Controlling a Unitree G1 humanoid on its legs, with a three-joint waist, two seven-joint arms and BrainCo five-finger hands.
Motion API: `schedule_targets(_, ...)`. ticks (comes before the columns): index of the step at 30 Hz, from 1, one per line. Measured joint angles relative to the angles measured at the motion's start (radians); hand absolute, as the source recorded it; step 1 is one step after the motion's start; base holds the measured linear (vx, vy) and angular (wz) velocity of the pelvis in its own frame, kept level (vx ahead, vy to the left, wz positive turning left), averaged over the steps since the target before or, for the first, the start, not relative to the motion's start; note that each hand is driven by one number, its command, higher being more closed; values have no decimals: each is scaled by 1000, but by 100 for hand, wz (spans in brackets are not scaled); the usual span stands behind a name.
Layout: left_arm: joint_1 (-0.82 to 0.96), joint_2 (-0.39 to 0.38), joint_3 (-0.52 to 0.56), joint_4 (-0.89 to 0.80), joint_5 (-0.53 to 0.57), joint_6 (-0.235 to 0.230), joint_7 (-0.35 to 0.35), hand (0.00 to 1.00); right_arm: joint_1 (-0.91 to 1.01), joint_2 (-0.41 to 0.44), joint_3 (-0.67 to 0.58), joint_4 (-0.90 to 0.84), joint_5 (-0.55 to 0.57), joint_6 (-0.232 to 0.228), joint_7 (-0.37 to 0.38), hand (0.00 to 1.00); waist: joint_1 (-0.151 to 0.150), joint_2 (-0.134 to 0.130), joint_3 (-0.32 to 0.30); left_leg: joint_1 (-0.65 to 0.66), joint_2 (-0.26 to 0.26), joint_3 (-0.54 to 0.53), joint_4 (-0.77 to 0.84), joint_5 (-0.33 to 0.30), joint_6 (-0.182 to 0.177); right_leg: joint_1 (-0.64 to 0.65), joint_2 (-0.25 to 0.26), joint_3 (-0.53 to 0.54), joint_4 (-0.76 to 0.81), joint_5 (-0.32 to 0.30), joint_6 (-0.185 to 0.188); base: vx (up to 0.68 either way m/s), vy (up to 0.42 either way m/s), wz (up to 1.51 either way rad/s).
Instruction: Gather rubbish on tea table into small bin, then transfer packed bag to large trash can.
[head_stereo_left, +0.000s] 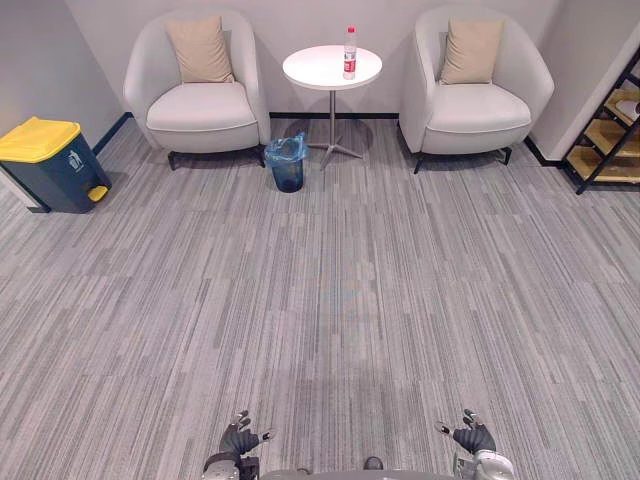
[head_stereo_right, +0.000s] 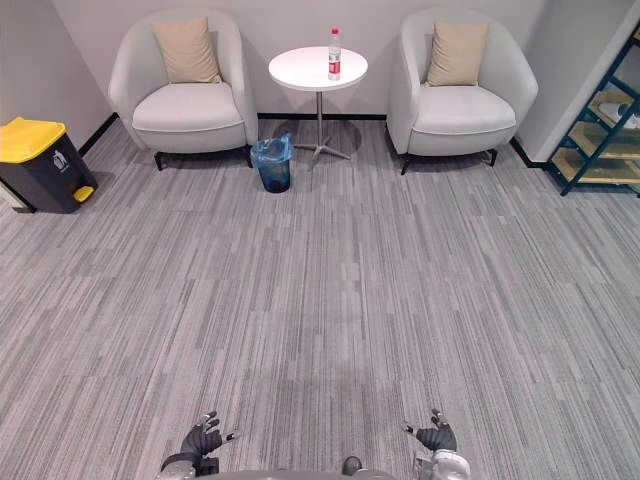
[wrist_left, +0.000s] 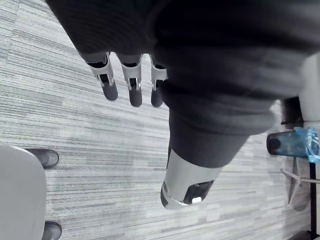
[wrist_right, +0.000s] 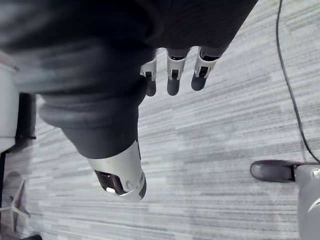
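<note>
Both hands sit at the bottom edge of the frame, low over the carpet (head_stereo_left: 340, 300). Left hand (head_stereo_left: 238, 440): lower left of centre, fingers (wrist_left: 109, 82) extended and apart, thumb held clear of them, closed on no object. Right hand (head_stereo_left: 472, 436): lower right of centre, fingers (wrist_right: 172, 80) likewise straight and separated, thumb apart. Grey striped carpet covers the whole middle of the frame between the hands and the furniture.

Upper centre: a round white tea table (head_stereo_left: 325, 70) on a single metal leg. One item stands upright on its top, toward the right rim: a clear plastic bottle (head_stereo_left: 350, 53) with a red label and red cap. Its fill level cannot be determined.

Just below and left of the table foot, on the carpet, stands the small bin (head_stereo_left: 288, 165), dark blue and lined with a blue bag (head_stereo_left: 285, 148) whose edge puffs out over the rim. Contents of the bag cannot be determined.

Left edge, upper part: the large trash can (head_stereo_left: 45, 165), dark blue body, yellow lid (head_stereo_left: 38, 138) lying flat and shut, yellow pedal (head_stereo_left: 97, 193) at its base. Its interior is hidden by the lid. It stands well apart from the small bin.

Two pale armchairs flank the table, the left armchair (head_stereo_left: 195, 110) and the right armchair (head_stereo_left: 478, 110), each with one beige cushion upright against its back. A black-framed shelf (head_stereo_left: 612, 135) shows at the right edge.
</note>
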Motion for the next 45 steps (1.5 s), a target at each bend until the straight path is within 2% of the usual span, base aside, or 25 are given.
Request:
schedule_targets(7, -4, 0, 0, 11, 0, 0, 1, 0, 3, 0, 4, 9, -10, 0, 0, 0, 0, 0, 0, 12, 0, 1, -3, 0, 0, 8, 1, 1, -1, 0, 0, -39, -7, 0)
schedule_targets(28, -11, 0, 0, 18, -2, 1, -7, 0, -1, 0, 11, -9, 68, -2, 4, 0, 0, -15, -5, 15, 0, 26, -28, 1, 3, -8, 5, 24, -4, 2, -3, -14, -4, -3)
schedule_targets(38, 3, 1, -27, -39, -12, 1, -5, 0, -3, 2, 12, -44, 84, -3, 3, 0, 2, -20, -1, -6, 0, 27, -28, 0, 4, -29, 4, 23, -2, 1, -2, -26, -10, 0)
schedule_targets(42, 12, 1, -26, -82, -24, -1, -2, 0, -6, 1, 8, -44, 85, -3, -1, 0, 4, -19, -1, -46, 1, 42, 8, -22, 36, -59, 4, 37, 1, -3, 2, 5, 5, -11)
schedule_targets(45, 24, 1, -26, -104, -44, -1, -2, 0, -38, -1, -5, -44, 86, -2, -3, 0, 2, -3, 10, -79, 5, 72, 63, -61, 44, -133, 0, 68, 118, -61, 9, 37, 42, -33)
